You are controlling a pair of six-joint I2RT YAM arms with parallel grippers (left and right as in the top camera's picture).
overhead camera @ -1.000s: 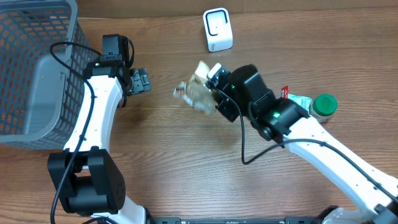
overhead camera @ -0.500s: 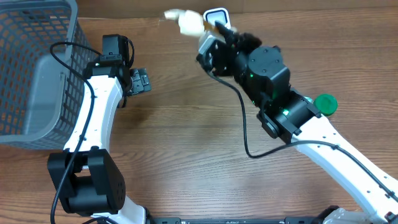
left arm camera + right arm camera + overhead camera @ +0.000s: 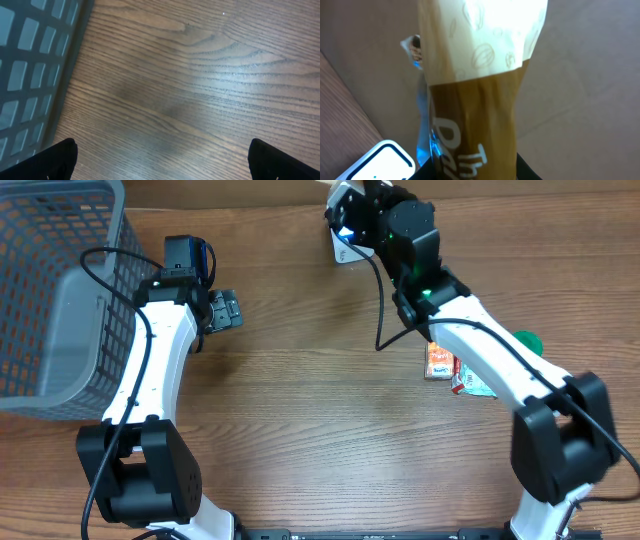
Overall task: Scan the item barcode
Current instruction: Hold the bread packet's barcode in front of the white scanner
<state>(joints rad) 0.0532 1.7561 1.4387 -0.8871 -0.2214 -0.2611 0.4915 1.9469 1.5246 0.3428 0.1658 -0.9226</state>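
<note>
Nearest the arm bases, along the bottom of the overhead view, the wooden tabletop [image 3: 300, 430] lies bare across its wide middle band, the largest open stretch between the two arms. Further in on the left, the left pincer [image 3: 226, 310] hangs over the wood with its fingers spread wide and nothing between them; its wrist view shows only wood grain under the gap. The grey mesh basket [image 3: 50, 280] stands close on that side, with its wall running down the left edge of the wrist view, so there is little room there and much more toward the centre. On the right at about the same depth, an orange packet [image 3: 438, 360] and a pale packet [image 3: 472, 383] lie just beside each other under the right arm's forearm, and a green lid [image 3: 527, 340] shows just beyond it. Farthest off, at the top centre of the overhead frame, the right pincer [image 3: 342, 192] reaches to the tabletop's far edge and pinches a brown and cream packet [image 3: 475, 100]. The packet is held upright in the air, its top running out of the frame. The white scanner [image 3: 380, 161] sits below and just left of the packet in the wrist view, close to it, with a blue glow between them, and a plain tan wall stands behind.
</note>
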